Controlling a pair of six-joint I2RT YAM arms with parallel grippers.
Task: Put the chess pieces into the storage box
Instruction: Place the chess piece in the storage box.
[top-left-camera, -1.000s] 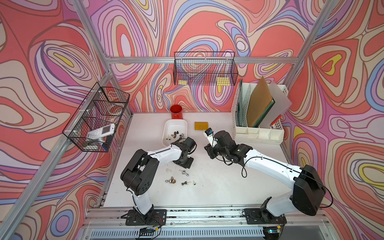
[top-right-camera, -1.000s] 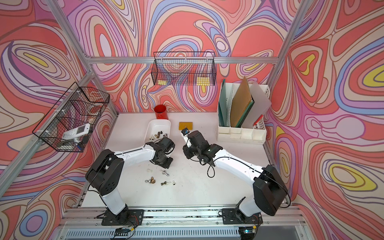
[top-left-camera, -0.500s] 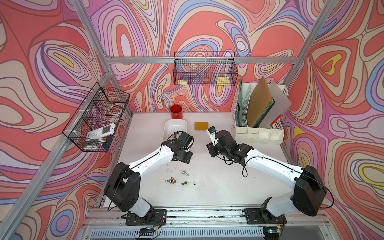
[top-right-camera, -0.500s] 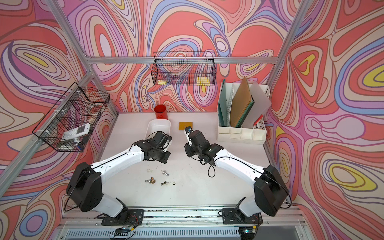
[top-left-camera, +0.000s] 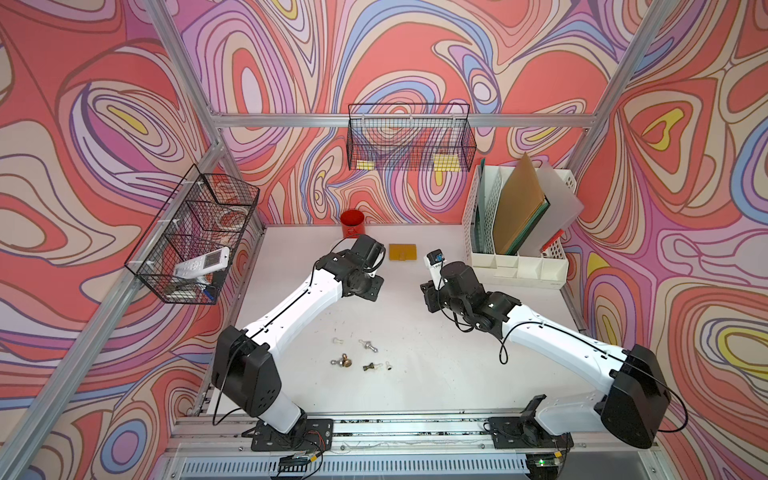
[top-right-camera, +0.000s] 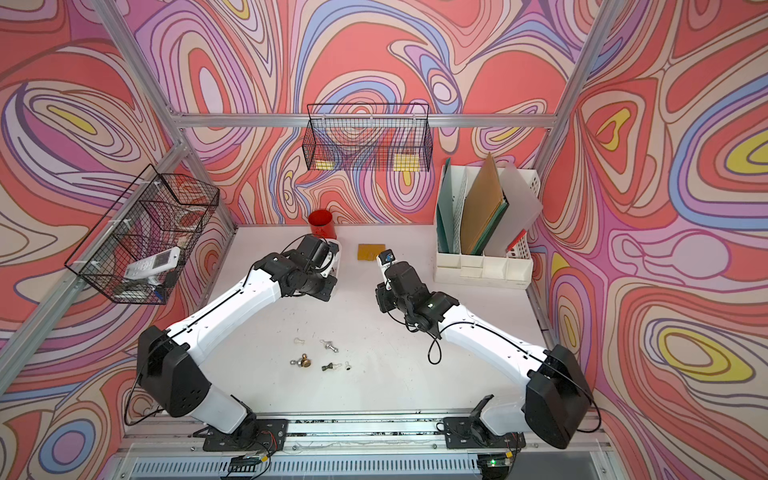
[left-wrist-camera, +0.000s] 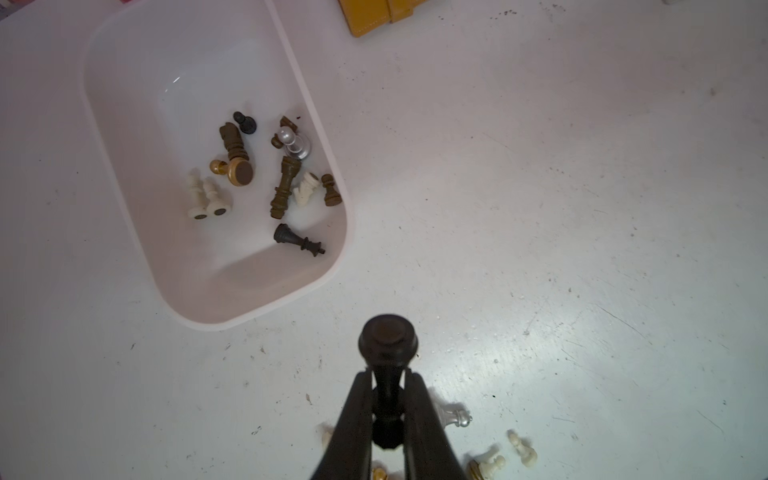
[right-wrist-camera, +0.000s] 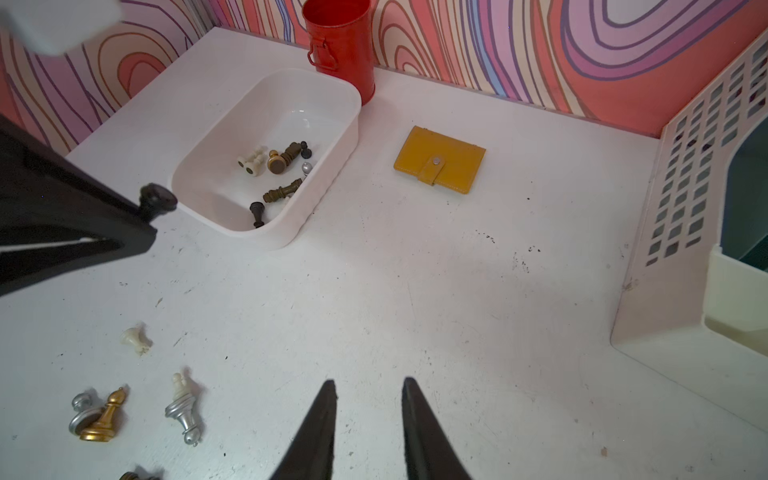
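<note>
Left gripper (left-wrist-camera: 386, 376) is drawn narrow on the stem of a black piece (left-wrist-camera: 387, 338); the grip looks square, one finger on either side of the waist. The piece's long axis runs across the fingers; its round base sticks out to the side at the fingertips, and its head points the other way. It hangs above the surface (left-wrist-camera: 540, 208), just outside the near corner of the storage box (left-wrist-camera: 266, 286); it is not yet over the rim. The box lies at the back-left of the surface, next to the red cup (right-wrist-camera: 340, 45); the stored pieces (left-wrist-camera: 286, 187) mostly lie on their sides, bunched in the half nearest the gripper, and the far half is bare.

My judgement of the step in hand: travel over the rim until the base is above the box floor, tip the base down, come low, then part the jaws; a release from height may bounce the piece out, and a release at the rim may roll it back onto the surface.

Right gripper (right-wrist-camera: 368, 386) stands part open and empty, well apart from the box; loose pieces (right-wrist-camera: 185, 411) lie toward the front middle of the surface, most on their sides.
</note>
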